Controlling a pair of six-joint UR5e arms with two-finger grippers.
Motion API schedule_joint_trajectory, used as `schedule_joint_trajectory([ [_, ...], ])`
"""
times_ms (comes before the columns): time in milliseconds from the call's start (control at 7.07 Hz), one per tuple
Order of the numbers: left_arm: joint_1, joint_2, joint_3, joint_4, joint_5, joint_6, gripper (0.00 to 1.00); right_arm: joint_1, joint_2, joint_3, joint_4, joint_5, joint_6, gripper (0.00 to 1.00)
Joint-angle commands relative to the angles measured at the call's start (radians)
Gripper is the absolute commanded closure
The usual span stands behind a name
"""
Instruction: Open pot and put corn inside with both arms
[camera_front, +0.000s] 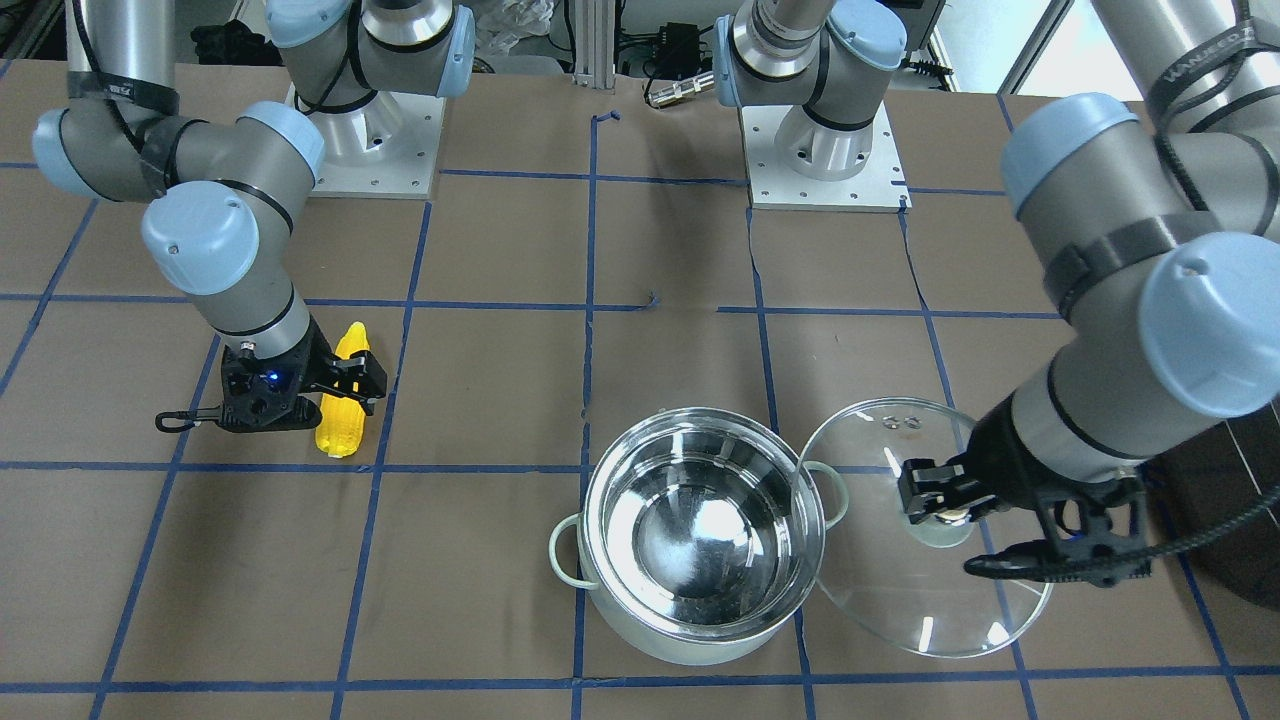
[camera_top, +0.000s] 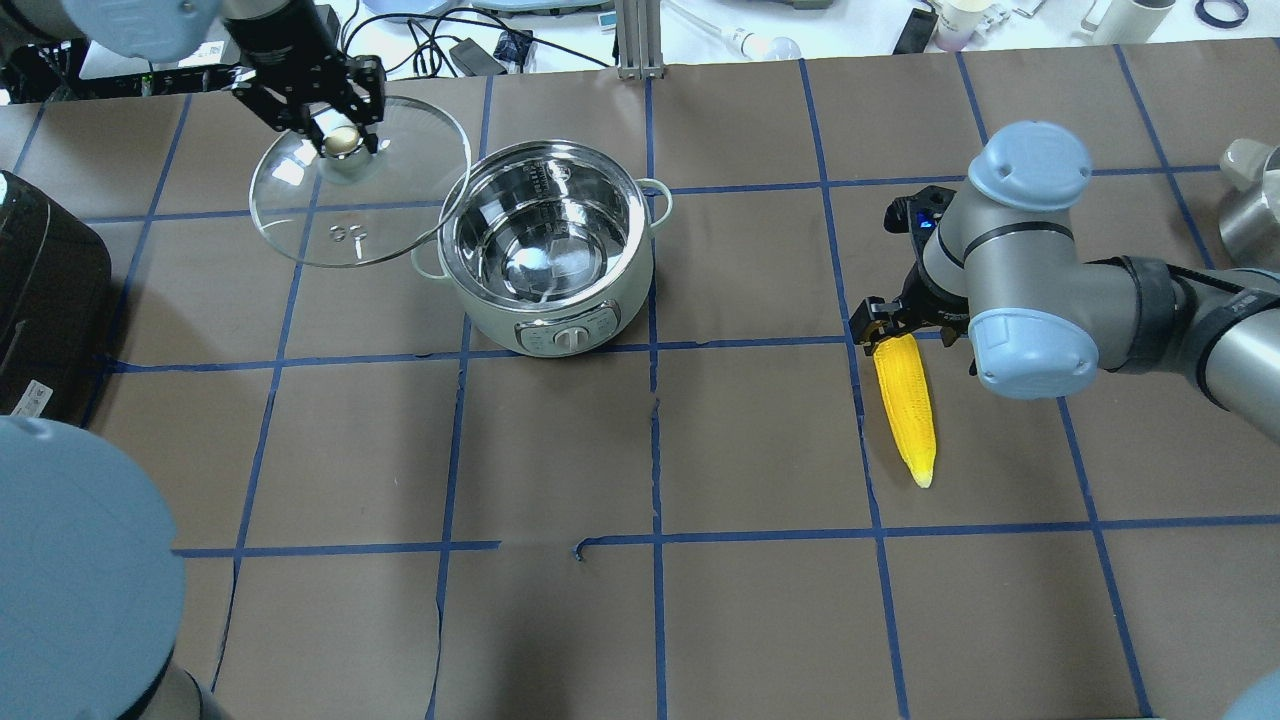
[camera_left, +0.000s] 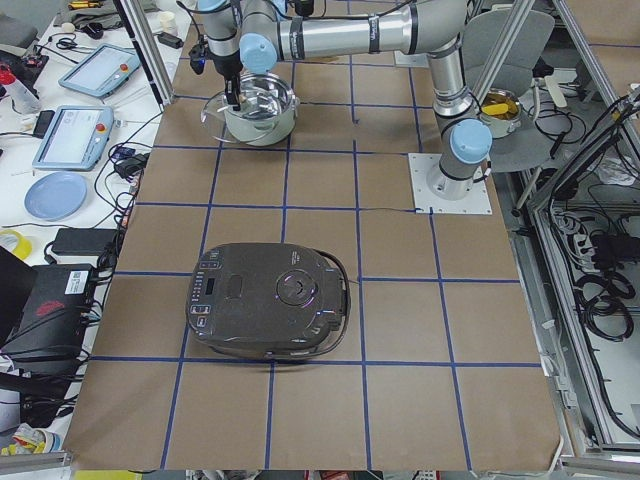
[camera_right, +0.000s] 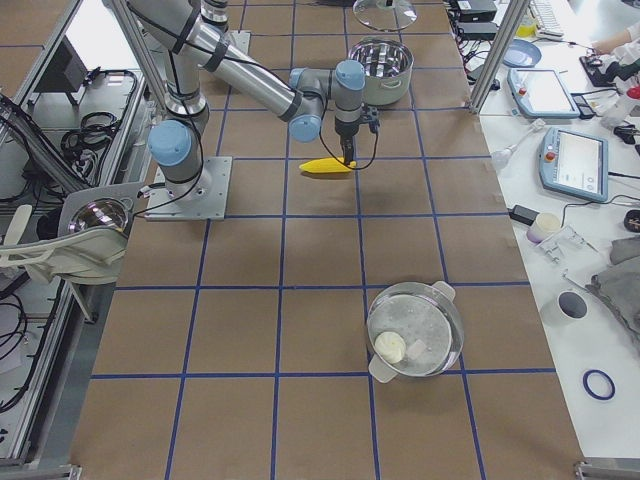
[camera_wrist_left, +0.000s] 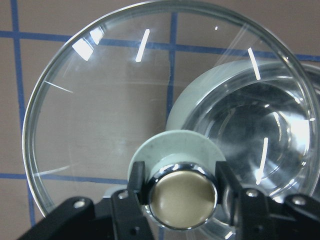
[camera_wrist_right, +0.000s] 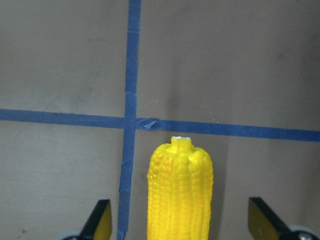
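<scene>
Right gripper (camera_top: 885, 330), spread above corn (camera_top: 905, 405) at pot's (camera_top: 500, 315) ten o'clock, risks an end-only pinch dropping it; left gripper (camera_top: 340, 140) pinches lid (camera_top: 300, 215).

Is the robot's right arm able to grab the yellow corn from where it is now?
Not yet; it must go lower first. The right gripper is still above the corn, its fingers open on either side of the cob, with nothing between. The left gripper, holding the lid, is far off.
</scene>
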Motion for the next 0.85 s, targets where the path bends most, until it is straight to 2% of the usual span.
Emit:
schedule_joint_trajectory([
  [0,0.137,0.004,-0.106,0.041,0.007,0.211,1.0,0.0,0.041,0.056,-0.096,-0.003,-0.012,0.06],
  [141,0.148,0.004,-0.163,0.085,0.023,0.253,1.0,0.0,0.045,0.073,-0.115,-0.003,-0.047,0.06],
  [424,0.191,0.034,-0.36,0.318,0.033,0.342,1.0,0.0,0.045,0.112,-0.161,-0.003,-0.072,0.06],
  [566,0.203,0.05,-0.452,0.396,0.033,0.344,1.0,0.0,0.045,0.112,-0.167,-0.005,-0.073,0.13],
  [707,0.211,0.061,-0.538,0.481,0.031,0.345,1.0,-0.001,0.045,0.11,-0.169,-0.002,-0.073,0.28],
])
